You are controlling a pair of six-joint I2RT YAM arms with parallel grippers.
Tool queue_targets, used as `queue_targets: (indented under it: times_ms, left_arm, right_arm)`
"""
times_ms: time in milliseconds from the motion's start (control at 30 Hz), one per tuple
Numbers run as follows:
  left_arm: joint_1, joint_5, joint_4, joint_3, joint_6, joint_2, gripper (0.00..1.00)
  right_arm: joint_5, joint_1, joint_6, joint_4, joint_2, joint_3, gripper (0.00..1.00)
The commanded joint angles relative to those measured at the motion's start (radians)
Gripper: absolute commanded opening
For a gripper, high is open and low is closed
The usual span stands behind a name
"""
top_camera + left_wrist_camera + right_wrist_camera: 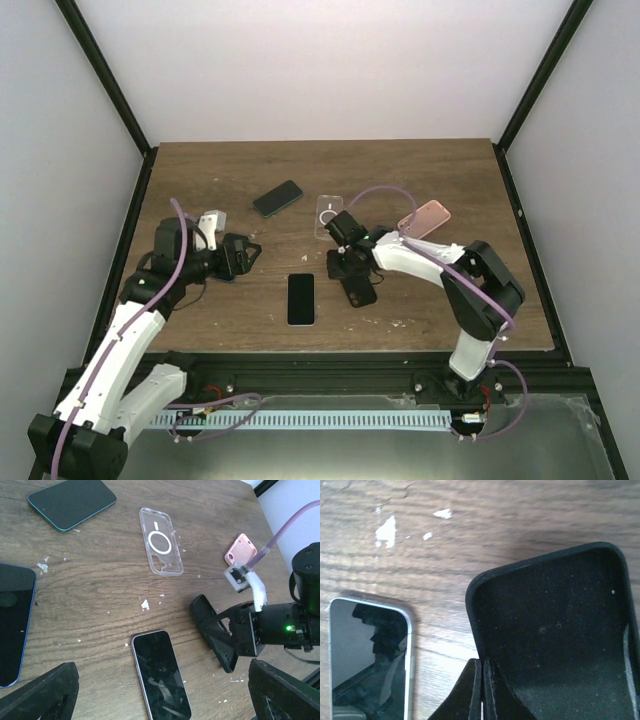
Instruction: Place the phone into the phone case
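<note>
A dark-screened phone (301, 298) lies face up on the wooden table, also in the left wrist view (161, 675) and the right wrist view (370, 660). A black phone case (357, 287) lies just right of it, open side up (555, 630), tilted in the left wrist view (212, 630). My right gripper (348, 272) is shut, its fingers (475, 680) pinched on the case's left wall. My left gripper (250, 255) is open and empty, left of and behind the phone, with its fingers (42, 695) spread wide apart.
A clear case (329, 215) and a pink case (424, 218) lie behind the right gripper. A teal-edged phone (278, 198) lies further back left. A blue-edged phone (12, 625) lies at the left in the left wrist view. White flecks dot the table (200, 170).
</note>
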Motion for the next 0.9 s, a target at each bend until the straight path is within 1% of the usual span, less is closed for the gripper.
queue_targets:
  times_ms: [0,67,133,200,267,467,567,633,700,767,867]
  left_arm:
    - [0.006,-0.006,-0.002,-0.008,0.016,-0.003,0.93]
    - [0.006,-0.01,-0.004,-0.008,0.016,-0.006,0.93]
    - [0.006,-0.01,-0.004,-0.008,0.016,-0.008,0.93]
    - [0.006,-0.011,-0.004,-0.008,0.016,-0.008,0.93]
    - [0.006,-0.013,-0.005,-0.007,0.016,-0.01,0.93]
    - [0.009,-0.05,-0.016,-0.001,0.017,-0.025,0.93]
    - [0.011,-0.082,-0.026,0.005,0.017,-0.041,0.93]
    - [0.01,-0.095,-0.03,0.006,0.017,-0.051,0.93]
    - [0.01,-0.111,-0.035,0.008,0.014,-0.061,0.94]
    - [0.01,-0.125,-0.041,0.009,0.014,-0.068,0.94]
    - [0.011,-0.15,-0.051,0.019,0.015,-0.074,0.94]
  right_arm:
    - [-0.039,0.039,0.031,0.027,0.053,0.05,0.01]
    - [-0.038,0.046,0.034,0.017,0.07,0.063,0.01]
    - [-0.027,0.05,0.044,0.001,0.074,0.073,0.04]
    - [-0.016,0.057,0.064,-0.01,0.065,0.08,0.12]
    - [-0.012,0.071,0.081,-0.014,0.048,0.082,0.22]
    - [-0.019,0.14,0.134,-0.029,0.034,0.112,0.38]
    - [-0.018,0.173,0.179,-0.037,0.043,0.138,0.5]
    - [-0.014,0.195,0.204,-0.037,0.05,0.156,0.55]
    - [0.012,0.214,0.232,-0.055,0.061,0.189,0.64]
    - [0.034,0.229,0.262,-0.091,0.084,0.228,0.78]
    - [0.055,0.254,0.293,-0.139,0.121,0.281,0.93]
